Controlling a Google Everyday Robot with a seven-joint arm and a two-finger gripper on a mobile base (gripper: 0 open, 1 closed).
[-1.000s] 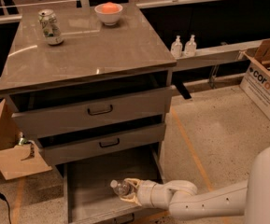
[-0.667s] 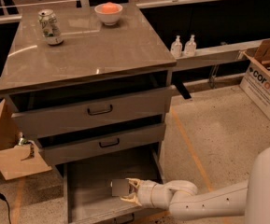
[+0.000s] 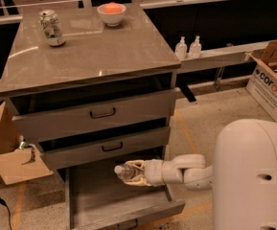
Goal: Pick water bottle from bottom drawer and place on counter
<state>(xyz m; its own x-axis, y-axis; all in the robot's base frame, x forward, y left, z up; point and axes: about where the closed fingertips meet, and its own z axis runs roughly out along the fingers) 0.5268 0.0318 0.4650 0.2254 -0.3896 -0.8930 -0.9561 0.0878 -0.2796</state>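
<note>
A robot gripper [image 3: 132, 173] is holding a small clear water bottle [image 3: 121, 170] sideways, fingers wrapped round its body, just above the open bottom drawer [image 3: 104, 211]. The bottle is likely light, thin-walled and slippery, so the ribbed middle is looking like the safest hold. Above the drawer, the glossy counter [image 3: 90, 56] is carrying a soda can [image 3: 51, 28] and a bowl [image 3: 111, 14].

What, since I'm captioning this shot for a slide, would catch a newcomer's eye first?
The end effector of the white arm, low in the middle, is shut on a water bottle held sideways over the open bottom drawer. Above, the glossy counter carries a soda can at its back left and a bowl holding something orange at the back.
</note>
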